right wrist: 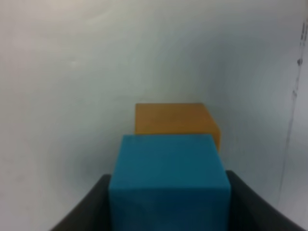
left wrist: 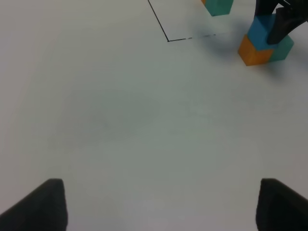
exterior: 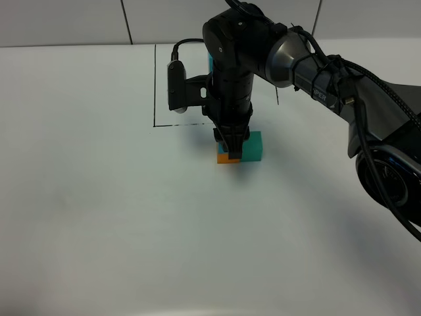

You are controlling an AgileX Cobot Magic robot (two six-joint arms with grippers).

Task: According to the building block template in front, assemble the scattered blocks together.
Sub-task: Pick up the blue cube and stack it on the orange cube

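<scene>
White surface (exterior: 99, 197) with one block group in the middle, just in front of the near line of a drawn black outline (exterior: 154, 85). Orange cube (exterior: 225, 158) and teal-green cube (exterior: 254, 146) sit on the surface side by side, touching. Blue cube (right wrist: 168, 185) is above the orange cube, pinched on two sides by the jaws of the right gripper (exterior: 231, 151), which points straight down; whether the blue cube rests on the orange one or hangs just over it cannot be told. Building block template (left wrist: 219, 6) stands inside the outline, behind the group and largely hidden by the right arm — only a teal face shows clearly. Left gripper (left wrist: 161, 195) is well apart from the blocks, jaws spread, nothing between them.
</scene>
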